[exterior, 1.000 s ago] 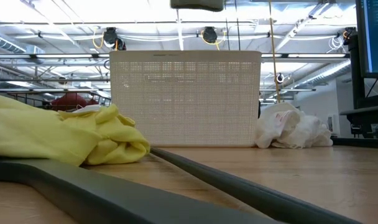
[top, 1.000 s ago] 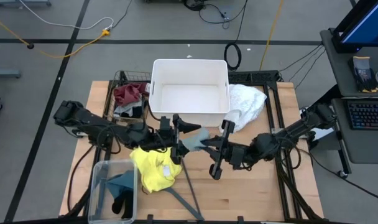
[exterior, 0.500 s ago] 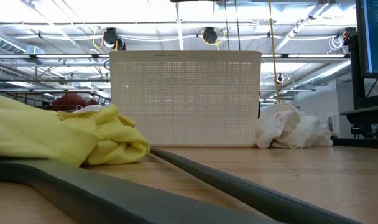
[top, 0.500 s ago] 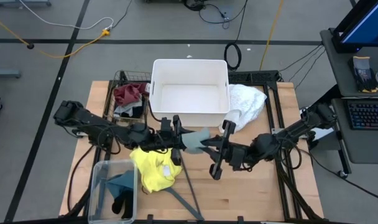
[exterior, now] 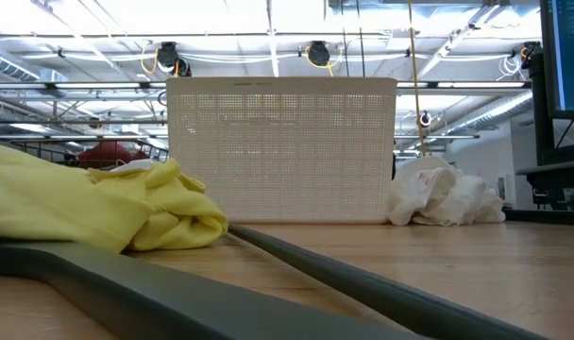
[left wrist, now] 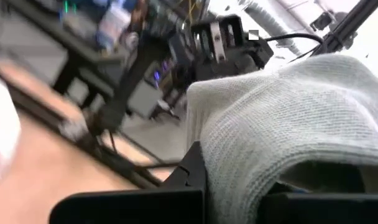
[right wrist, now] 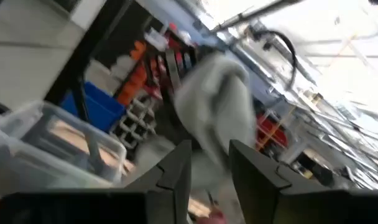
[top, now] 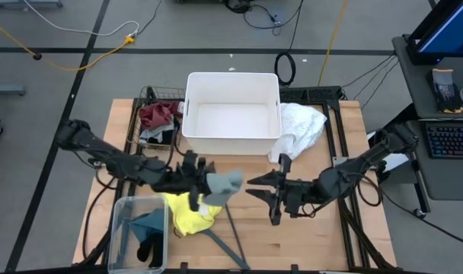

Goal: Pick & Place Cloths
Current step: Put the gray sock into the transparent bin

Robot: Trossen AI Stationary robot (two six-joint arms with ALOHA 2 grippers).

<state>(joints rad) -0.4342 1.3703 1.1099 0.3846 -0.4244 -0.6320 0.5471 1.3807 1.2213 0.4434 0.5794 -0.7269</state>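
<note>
Farthest left in the high view, the clear plastic bin (top: 138,232) sits at the table's front left corner, with the teal cloth (top: 149,223) and a black cloth (top: 149,248) lying in it. Behind it, near the table's back left, the maroon cloth (top: 158,114) is heaped in a wire basket (top: 149,94).

The yellow cloth (top: 187,213) lies crumpled on the wood just beside the bin, its long axis running roughly front to back. The thin dark clothes hanger (top: 230,237) lies next to it.

The left gripper (top: 202,186) hangs above the yellow cloth, clenched on the sage green cloth (top: 225,183). The cloth is held clear of the table, bunched, its long axis running roughly left to right and its free end pointing toward the right arm. In the left wrist view its knit surface (left wrist: 282,130) fills the space above the fingers.

Just right of it, the right gripper (top: 262,188) faces the cloth with a gap between, its jaws parted and empty. In the right wrist view the cloth (right wrist: 217,106) appears beyond the fingers (right wrist: 176,171), though that view is too blurred to judge its shape.

The white basket (top: 233,112) stands at the table's back centre. The white cloth (top: 301,125) is piled against its right side, its long axis slanting from back right toward front left.
</note>
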